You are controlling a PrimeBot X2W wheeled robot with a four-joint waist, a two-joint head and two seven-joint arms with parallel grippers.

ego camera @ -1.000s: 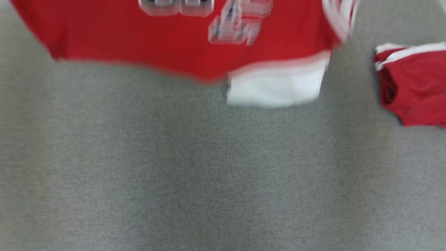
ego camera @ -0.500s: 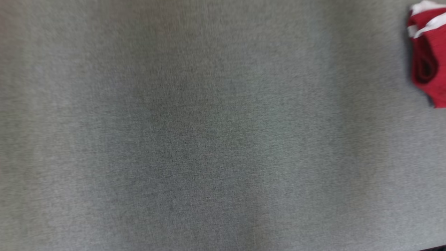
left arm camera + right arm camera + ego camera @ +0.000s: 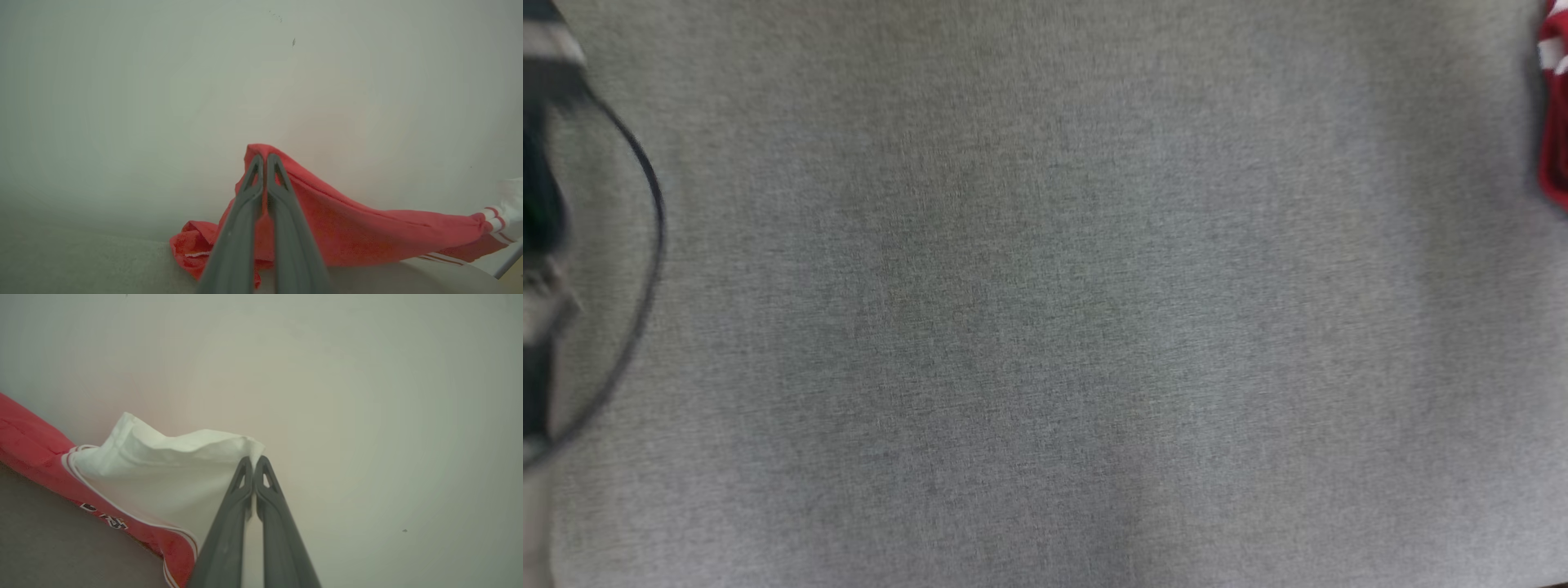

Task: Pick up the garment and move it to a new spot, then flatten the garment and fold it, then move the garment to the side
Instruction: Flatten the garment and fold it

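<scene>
Left gripper (image 3: 264, 157) and right gripper (image 3: 253, 459), bottom middle, each pinch the garment (image 3: 359, 232) tight, carrying it. Next, lay it down flat.

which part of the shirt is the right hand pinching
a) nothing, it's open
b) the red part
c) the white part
c: in the right wrist view the right hand is shut on the white part of the shirt, while the left hand pinches its red part.
</scene>
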